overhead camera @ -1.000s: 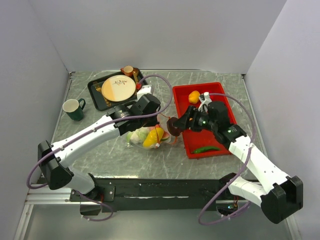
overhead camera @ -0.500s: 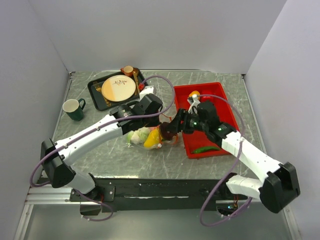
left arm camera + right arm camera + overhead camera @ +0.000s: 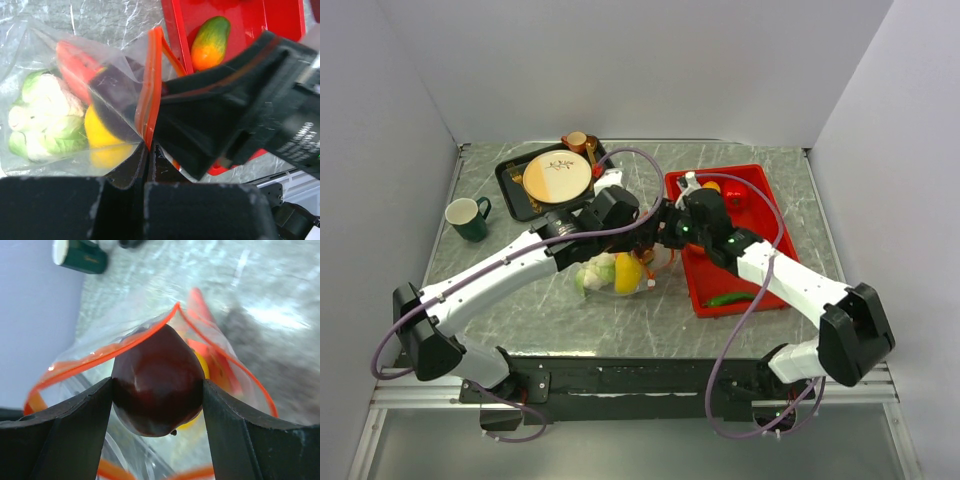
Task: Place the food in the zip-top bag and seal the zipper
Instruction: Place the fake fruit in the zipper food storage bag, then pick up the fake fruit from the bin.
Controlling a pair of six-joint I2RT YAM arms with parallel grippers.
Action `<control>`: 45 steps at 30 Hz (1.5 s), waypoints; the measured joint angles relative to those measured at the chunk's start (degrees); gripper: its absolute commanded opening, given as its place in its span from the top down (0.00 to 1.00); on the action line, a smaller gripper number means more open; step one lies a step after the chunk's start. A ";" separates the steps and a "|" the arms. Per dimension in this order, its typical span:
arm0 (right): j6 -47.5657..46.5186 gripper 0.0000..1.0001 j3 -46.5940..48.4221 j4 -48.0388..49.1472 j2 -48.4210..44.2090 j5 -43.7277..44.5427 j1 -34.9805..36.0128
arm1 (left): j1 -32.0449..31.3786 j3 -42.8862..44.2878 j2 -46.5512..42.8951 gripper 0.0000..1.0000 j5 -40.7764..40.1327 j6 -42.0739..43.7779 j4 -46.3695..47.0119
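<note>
The zip-top bag (image 3: 617,272) lies left of the red tray and holds a white-green cauliflower (image 3: 45,115), a yellow mango (image 3: 107,142) and a red pepper (image 3: 80,65). My left gripper (image 3: 149,150) is shut on the orange-red zipper strip (image 3: 150,90) and holds the mouth up; it also shows in the top view (image 3: 638,243). My right gripper (image 3: 157,390) is shut on the dark purple fruit (image 3: 157,380), right at the open mouth, with the strip (image 3: 100,360) arching round it. In the top view the right gripper (image 3: 660,232) meets the left one.
The red tray (image 3: 760,290) holds a green chili (image 3: 730,298), an orange (image 3: 710,186) and a green-and-orange fruit (image 3: 210,42). A dark tray with the beige plate (image 3: 557,176) stands at the back left. A green mug (image 3: 470,217) stands at the left.
My right gripper has carried the dark purple fruit left from beside the red tray to the bag's mouth. My left gripper has kept its hold on the strip and shifted slightly.
</note>
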 measured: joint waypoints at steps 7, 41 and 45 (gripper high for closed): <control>4.04 0.47 0.26 4.98 4.57 -0.72 2.14 | 0.24 -0.02 -0.13 0.99 -1.20 0.02 -0.46; 0.00 0.00 -2.23 -12.74 -10.88 21.94 -11.89 | 0.22 -0.13 -2.27 0.99 -3.93 -0.33 -0.87; -0.79 0.00 -3.30 -14.40 -5.09 19.26 -19.45 | 0.22 -0.13 -2.27 0.99 -3.93 -0.31 -0.87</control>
